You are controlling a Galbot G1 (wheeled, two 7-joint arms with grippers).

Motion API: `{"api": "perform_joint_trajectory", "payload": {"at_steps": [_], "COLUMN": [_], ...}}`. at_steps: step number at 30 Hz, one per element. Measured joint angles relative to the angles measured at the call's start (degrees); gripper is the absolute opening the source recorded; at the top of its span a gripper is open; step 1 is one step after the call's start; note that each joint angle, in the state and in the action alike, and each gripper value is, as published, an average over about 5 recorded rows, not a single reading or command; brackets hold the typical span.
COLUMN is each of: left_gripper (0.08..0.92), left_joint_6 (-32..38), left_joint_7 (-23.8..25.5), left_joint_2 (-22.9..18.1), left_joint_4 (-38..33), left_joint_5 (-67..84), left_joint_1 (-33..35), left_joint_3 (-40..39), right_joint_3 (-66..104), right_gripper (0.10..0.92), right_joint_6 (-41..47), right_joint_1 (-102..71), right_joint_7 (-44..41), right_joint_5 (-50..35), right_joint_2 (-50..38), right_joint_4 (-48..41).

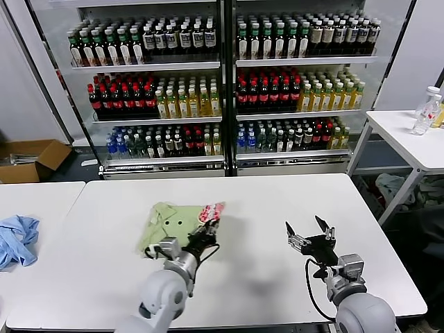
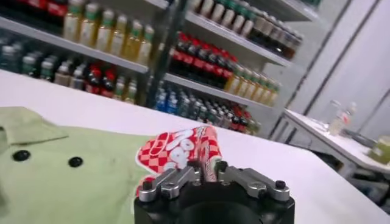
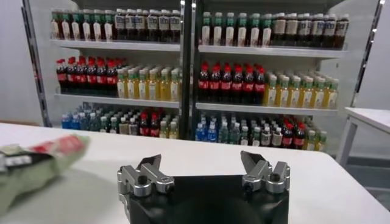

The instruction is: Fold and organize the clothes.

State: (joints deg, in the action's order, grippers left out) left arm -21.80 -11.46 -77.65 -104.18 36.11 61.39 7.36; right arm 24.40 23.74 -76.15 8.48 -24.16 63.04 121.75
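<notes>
The clothes (image 1: pixel 168 222), a light green polo shirt, lie folded into a small bundle on the white table (image 1: pixel 277 198). A flap with the red-and-white print (image 1: pixel 211 211) is turned up at the bundle's right end. My left gripper (image 1: pixel 201 238) sits at that end, its jaws close together with the printed fabric edge pinched between them (image 2: pixel 207 165). The left wrist view also shows the green shirt (image 2: pixel 67 176) with two dark buttons. My right gripper (image 1: pixel 309 226) hovers open over bare table to the right of the shirt, empty (image 3: pixel 201 161). The shirt (image 3: pixel 33 164) shows at the edge of the right wrist view.
A light blue garment (image 1: pixel 15 239) lies on the neighbouring table at the left. A drinks cooler (image 1: pixel 222 83) stands behind the table, and a cardboard box (image 1: pixel 31 159) is on the floor at left. A side table (image 1: pixel 409 139) at right carries a bottle (image 1: pixel 427 111).
</notes>
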Motion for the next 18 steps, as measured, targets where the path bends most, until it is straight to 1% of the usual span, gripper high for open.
{"api": "perform_joint_trajectory", "payload": {"at_steps": [4,10,18], "left_gripper": [0.396,0.569,0.777], "left_joint_6": [2.8,8.5,16.2], "left_joint_7": [0.5,1.4,1.4], "left_joint_2": [0.1,1.6,3.8], "left_joint_4": [-0.8,-5.3,-9.5], "left_joint_5": [-2.5,-6.6,-11.8], "left_joint_1": [0.8,4.8,12.7], "left_joint_3": [-0.8,0.5,6.7], "right_joint_3": [-3.4,-11.2,-21.7], "right_gripper": [0.823,0.823,0.823], "right_joint_6": [0.2,1.6,3.2], "right_joint_1": [2.8,9.7,19.8], "right_joint_7": [1.3,3.5,7.1], "right_joint_5": [-1.4,-4.5,-10.5], "right_joint_2": [0.8,3.0,7.1], "right_joint_4": [-1.7,-6.0,-14.8]}}
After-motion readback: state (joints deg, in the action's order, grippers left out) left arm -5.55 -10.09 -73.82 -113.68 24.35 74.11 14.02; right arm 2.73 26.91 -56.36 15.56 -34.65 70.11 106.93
